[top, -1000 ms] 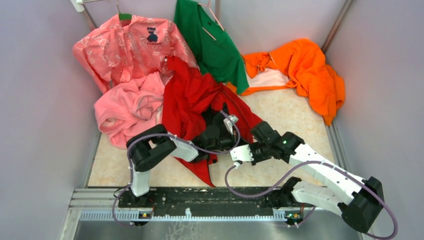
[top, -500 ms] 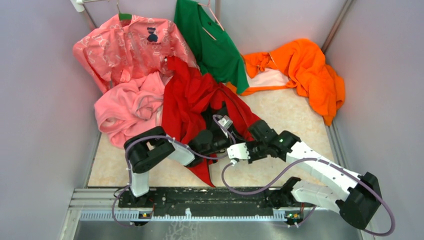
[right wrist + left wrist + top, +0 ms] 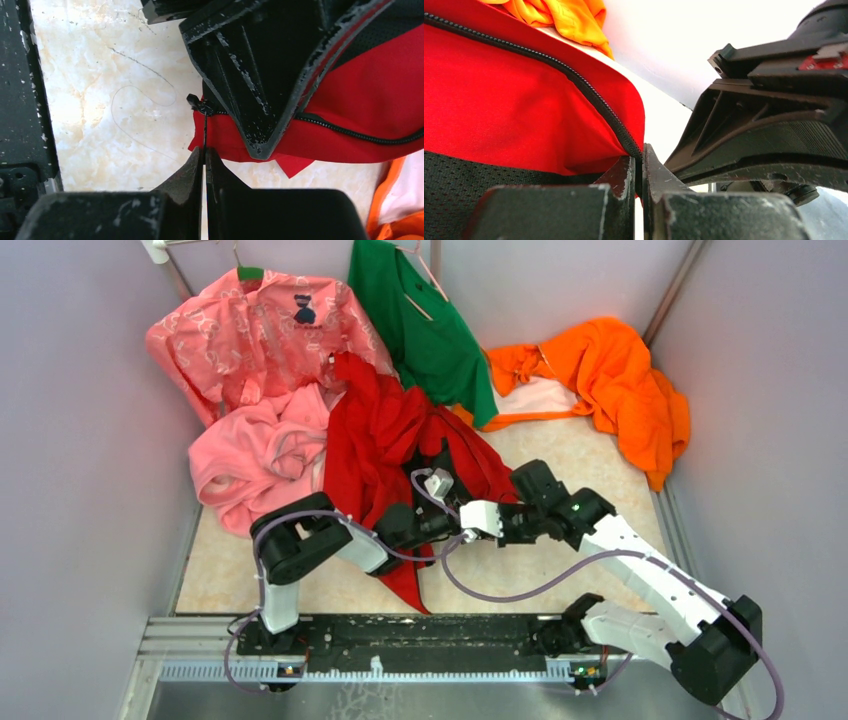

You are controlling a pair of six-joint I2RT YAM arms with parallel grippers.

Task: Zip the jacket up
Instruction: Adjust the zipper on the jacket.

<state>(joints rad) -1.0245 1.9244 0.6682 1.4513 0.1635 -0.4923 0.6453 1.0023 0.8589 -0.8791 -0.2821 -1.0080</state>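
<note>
Your left pincer [image 3: 638, 162] is clamped on the red jacket [image 3: 514, 110] at its zipper edge, the fabric spreading up-left of it. Your right pincer [image 3: 205, 155] is closed on the zipper pull [image 3: 204, 127], with the red jacket just above its tips.

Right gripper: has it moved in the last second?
Yes. Top view: the right gripper, shut on the zip pull of the jacket, shifted away from the base rail.

Centre: jacket [image 3: 370, 440].
Left gripper [image 3: 639, 160], right gripper [image 3: 204, 152] meet at its near hem; crumpled garment [image 3: 255, 460] left, second garment [image 3: 620, 380] far right.
</note>
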